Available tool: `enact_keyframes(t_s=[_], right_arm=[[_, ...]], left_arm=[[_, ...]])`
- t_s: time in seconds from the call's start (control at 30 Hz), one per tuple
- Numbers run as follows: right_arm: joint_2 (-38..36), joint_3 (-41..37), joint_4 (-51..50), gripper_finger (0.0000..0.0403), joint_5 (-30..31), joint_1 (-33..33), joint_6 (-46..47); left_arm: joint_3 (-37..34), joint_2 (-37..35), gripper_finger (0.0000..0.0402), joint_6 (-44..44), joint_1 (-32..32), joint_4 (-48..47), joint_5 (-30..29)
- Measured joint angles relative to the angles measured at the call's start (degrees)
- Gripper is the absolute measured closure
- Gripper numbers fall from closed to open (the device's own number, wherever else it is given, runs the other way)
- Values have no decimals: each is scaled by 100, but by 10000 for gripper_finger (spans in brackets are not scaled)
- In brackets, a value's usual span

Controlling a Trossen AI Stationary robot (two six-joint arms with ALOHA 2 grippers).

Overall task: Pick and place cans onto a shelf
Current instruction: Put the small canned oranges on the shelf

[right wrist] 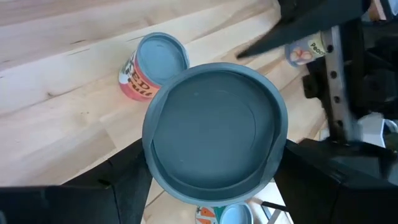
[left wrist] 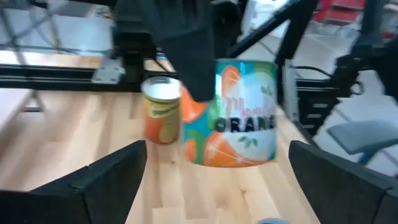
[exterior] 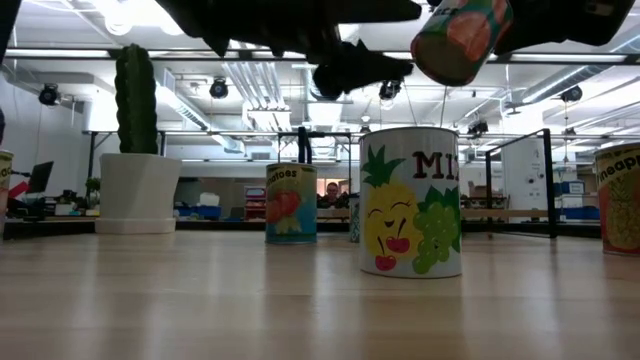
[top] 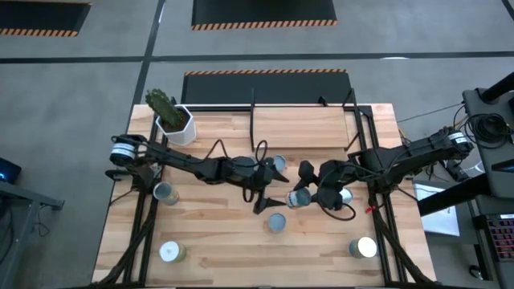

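Your right gripper (top: 303,195) grips 1 can (top: 299,197), lifted clear of the butcher-block table (top: 217,241) just in front of the shelf (top: 301,127); the right wrist view shows its fingers (right wrist: 127,180) clamped against the held can's sides, blue-grey end facing the camera. Your left gripper (top: 269,189) hovers beside it, near the shelf's front edge, fingers (left wrist: 102,177) spread wide and holding nothing. Another can (top: 275,223) stands on the table farther out from the shelf.
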Motion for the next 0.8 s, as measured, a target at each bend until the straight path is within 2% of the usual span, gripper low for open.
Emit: enact_keyframes(t_s=[0.27, 0.53, 0.67, 0.8], right_arm=[[1, 0, 32, 130, 0, 0, -223], [216, 3, 141, 131, 16, 0, -457], [292, 30, 155, 127, 330, 0, -556], [298, 35, 231, 128, 348, 0, -686]], left_arm=[[9, 211, 31, -146, 91, 417, 384], [9, 202, 31, -182, 106, 539, 397], [7, 203, 31, -251, 106, 458, 395], [0, 210, 31, -274, 106, 322, 395]])
